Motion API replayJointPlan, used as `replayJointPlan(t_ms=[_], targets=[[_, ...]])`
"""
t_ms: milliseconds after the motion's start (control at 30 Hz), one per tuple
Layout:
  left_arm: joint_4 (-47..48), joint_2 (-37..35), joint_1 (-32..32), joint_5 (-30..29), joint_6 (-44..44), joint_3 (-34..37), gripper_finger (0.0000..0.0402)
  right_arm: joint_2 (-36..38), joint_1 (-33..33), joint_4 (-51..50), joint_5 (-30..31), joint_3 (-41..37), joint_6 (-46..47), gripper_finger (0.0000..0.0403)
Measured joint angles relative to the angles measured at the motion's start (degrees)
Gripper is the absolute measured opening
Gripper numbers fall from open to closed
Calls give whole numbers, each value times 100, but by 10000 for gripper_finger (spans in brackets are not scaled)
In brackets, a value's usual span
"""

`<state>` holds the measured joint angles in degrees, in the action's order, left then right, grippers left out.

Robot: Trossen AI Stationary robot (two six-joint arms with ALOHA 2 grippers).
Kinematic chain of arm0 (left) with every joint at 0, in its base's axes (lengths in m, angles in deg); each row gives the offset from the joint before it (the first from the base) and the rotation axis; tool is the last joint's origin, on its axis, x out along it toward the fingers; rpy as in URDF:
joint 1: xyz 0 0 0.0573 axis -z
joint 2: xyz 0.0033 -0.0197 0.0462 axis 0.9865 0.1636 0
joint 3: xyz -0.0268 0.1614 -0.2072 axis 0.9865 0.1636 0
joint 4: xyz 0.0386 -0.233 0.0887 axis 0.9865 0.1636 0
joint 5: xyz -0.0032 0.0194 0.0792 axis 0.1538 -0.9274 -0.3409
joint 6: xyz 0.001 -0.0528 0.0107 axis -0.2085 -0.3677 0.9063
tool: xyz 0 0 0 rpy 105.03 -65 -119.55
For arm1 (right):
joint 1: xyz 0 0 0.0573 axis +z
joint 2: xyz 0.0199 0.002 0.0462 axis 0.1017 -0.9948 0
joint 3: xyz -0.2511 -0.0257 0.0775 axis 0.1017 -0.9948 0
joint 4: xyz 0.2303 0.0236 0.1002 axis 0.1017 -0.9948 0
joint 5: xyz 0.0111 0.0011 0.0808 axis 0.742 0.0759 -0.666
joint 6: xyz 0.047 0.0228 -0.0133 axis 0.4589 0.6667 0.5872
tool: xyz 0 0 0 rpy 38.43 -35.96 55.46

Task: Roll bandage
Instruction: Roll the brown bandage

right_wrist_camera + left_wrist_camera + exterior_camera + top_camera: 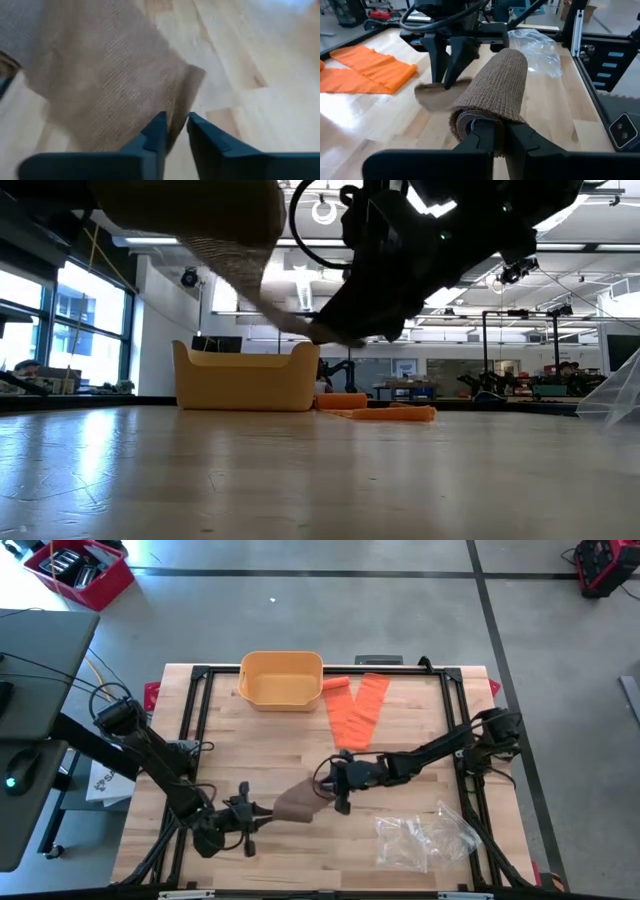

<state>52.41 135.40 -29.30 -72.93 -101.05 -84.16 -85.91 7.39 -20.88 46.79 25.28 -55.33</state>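
Meanwhile left gripper (497, 136) clamps bandage roll (492, 90); right gripper (175, 127) is open at its tail.

**Cloth, wood and plastic on the worktop**

The bandage (495, 85) is showing as a tan, ribbed knit cloth, matt and rough, with its weave standing out in the right wrist view. The worktop (270, 745) is looking like pale wood planks with a smooth, slightly glossy finish that is catching reflections in the low view. The orange cloth (358, 710) is lying matt and soft-looking. The yellow bin (281, 680) is appearing as smooth, matt plastic. The clear bag (425, 837) is glinting like thin, crinkled plastic film. The left end effector (501, 134) is looking like dark, smooth, matt plastic.
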Motion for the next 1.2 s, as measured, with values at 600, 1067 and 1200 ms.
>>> replayJointPlan(t_ms=[600, 1067, 1200], targets=[[-119, 666, -741, -356, -898, -6, 10, 561, 1332, -1245, 971, 467, -593, 123], [1009, 666, -1725, -280, -1341, 475, 10, -1059, 760, -1233, 850, 1524, -1282, 123], [631, 666, -1720, -275, -1420, 783, 10, -1606, 324, -1239, 360, 2029, -1769, 123]])
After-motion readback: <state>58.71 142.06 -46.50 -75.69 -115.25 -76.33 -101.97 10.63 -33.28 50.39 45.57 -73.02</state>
